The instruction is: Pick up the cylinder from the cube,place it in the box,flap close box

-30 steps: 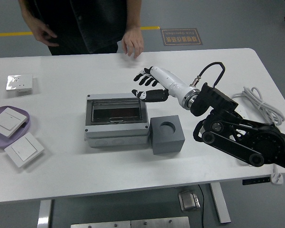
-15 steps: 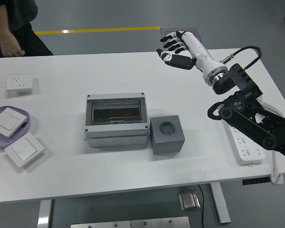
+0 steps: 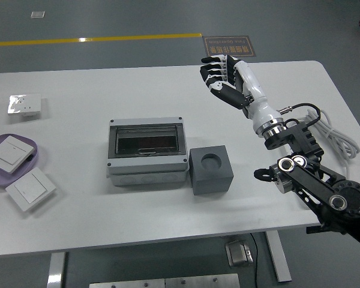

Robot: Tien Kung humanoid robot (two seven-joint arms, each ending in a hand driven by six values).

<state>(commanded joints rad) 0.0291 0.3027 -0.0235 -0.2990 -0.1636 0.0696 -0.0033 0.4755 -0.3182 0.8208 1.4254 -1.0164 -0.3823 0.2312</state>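
Right robot hand (image 3: 223,75) hovers above the counter (image 3: 78,228) far side, fingers loosely curled, holding nothing. Grey cube (image 3: 211,171), its round socket vacant, touches the closed clear-lidded box (image 3: 147,152); no cylinder shows.

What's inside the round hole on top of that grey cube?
Nothing visible: the cube shows only an empty, dark round socket. The box's tinted flap hides its inside.

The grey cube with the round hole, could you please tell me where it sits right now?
In the head view, the grey cube stands right of centre on the white table, directly against the right side of the grey box, with its hole empty.
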